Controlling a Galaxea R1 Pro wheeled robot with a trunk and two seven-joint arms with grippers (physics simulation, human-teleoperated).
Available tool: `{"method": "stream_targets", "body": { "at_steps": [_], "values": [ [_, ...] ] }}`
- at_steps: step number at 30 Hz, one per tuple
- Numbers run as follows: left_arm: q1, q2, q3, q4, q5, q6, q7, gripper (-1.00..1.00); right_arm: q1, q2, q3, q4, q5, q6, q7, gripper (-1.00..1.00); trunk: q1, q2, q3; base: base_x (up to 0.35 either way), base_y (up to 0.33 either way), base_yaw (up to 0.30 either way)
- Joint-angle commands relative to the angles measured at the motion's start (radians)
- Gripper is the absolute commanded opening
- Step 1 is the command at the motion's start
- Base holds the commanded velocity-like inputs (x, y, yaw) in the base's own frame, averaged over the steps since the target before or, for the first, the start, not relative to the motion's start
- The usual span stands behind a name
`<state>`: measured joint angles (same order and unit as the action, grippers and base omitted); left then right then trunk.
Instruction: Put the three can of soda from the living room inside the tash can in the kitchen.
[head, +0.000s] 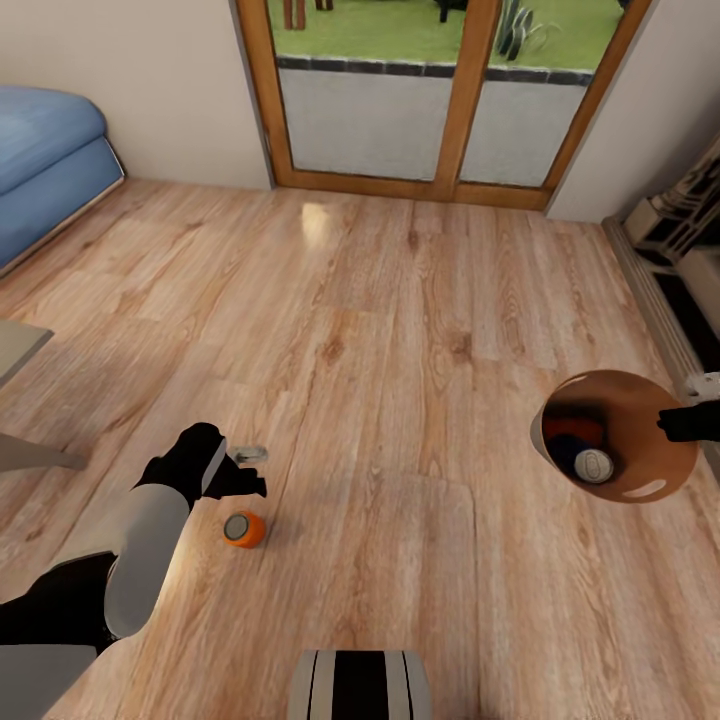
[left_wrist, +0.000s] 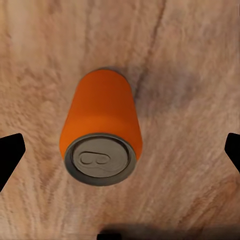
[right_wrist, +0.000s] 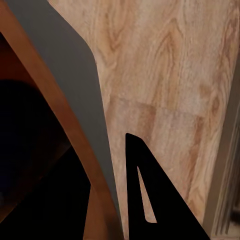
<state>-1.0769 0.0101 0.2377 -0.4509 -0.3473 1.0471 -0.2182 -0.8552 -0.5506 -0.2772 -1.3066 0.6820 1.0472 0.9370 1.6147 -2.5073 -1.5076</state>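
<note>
Three views are given. Head view: one orange can (head: 244, 529) is seen upright on the plank floor (head: 400, 330), just below and beside the left gripper (head: 243, 472), which hangs over it with nothing between its fingers. The bin (head: 640, 480) is held up off the floor by the right gripper (head: 690, 421) at its rim; a second orange can (head: 572, 428) and a blue can (head: 585, 457) are seen inside it. A sofa (head: 45, 160) and glass doors (head: 440, 110) mark the living room.

Left wrist view: the can (left_wrist: 101, 132) is seen from above, its silver top (left_wrist: 100, 159) lying between the two black fingertips (left_wrist: 10, 152), which are spread wide and well clear of it on both sides.

Right wrist view: the grey wall and brown inside of the bin (right_wrist: 75, 100) are pinched by a dark finger (right_wrist: 150, 200), so this gripper is judged to be clamped on the rim.

For a good grasp, the left gripper should be centred over the can and lowered until the fingers straddle the body below the top, then closed squarely, so that the can is not tipped or rolled away.
</note>
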Motion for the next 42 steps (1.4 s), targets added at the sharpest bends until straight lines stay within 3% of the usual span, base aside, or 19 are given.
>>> {"method": "stream_targets", "body": {
  "at_steps": [1, 5, 11, 19, 42],
  "values": [
    [0.0, 0.0, 0.0, 0.0, 0.0, 0.0, -0.001, 1.0, -0.001, 0.0, 0.002, 0.0, -0.001, 0.0, 0.0, -1.0, 0.0, 0.0, -0.004, 0.0, 0.0, 0.0],
    [0.0, 0.0, 0.0, 0.0, 0.001, 0.0, -0.002, 1.0, -0.001, 0.0, 0.006, 0.0, -0.001, 0.0, 0.001, -1.0, 0.002, -0.001, -0.023, 0.0, 0.0, 0.022],
    [0.0, 0.0, 0.0, 0.0, 0.001, 0.0, -0.005, 1.0, -0.001, 0.0, 0.006, 0.0, -0.001, 0.0, 0.0, -1.0, 0.002, -0.001, -0.031, 0.0, 0.0, 0.061],
    [0.0, -0.001, 0.0, 0.001, 0.001, 0.0, -0.005, 1.0, 0.001, 0.0, 0.008, 0.0, -0.001, 0.0, 0.0, -1.0, 0.006, -0.003, -0.068, 0.0, 0.0, 0.063],
    [0.0, -0.001, 0.0, 0.002, 0.001, 0.0, 0.001, 1.0, 0.004, 0.0, 0.008, 0.0, -0.001, 0.0, 0.0, -1.0, 0.007, -0.004, -0.088, 0.0, 0.0, 0.059]
  ]
}}
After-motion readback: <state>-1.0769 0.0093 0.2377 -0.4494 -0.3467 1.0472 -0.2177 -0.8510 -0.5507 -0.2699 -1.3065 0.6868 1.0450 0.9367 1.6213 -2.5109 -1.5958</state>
